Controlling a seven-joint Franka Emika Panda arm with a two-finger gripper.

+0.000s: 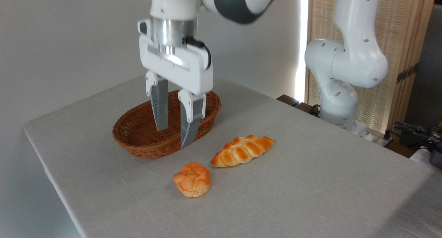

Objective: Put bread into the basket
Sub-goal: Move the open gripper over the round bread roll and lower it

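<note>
From the fixed camera, our only view, we see the gripper [173, 136] hanging above the desk in front of the basket [138, 145], its 2 fingers [159, 108] apart with a clear gap between them and nothing held. The basket sits empty on the grey desk [310, 182]. The bread [192, 179], the small knotted bun, rests on the desk in front of the basket and well apart from it, toward the near edge. The braided loaf [242, 150] lies just beside the bun, to its right and slightly farther back.

We judge the grasp has not yet begun. The risks we see from here: the loaf lies close enough that a descent aimed a little right could nudge it or close on it instead of the bun. The bun's rounded, twisted top gives the fingers little flat surface, so an off-centre or shallow grip could let it roll out. On the carry, a low path could clip the basket's rim and shift it.
</note>
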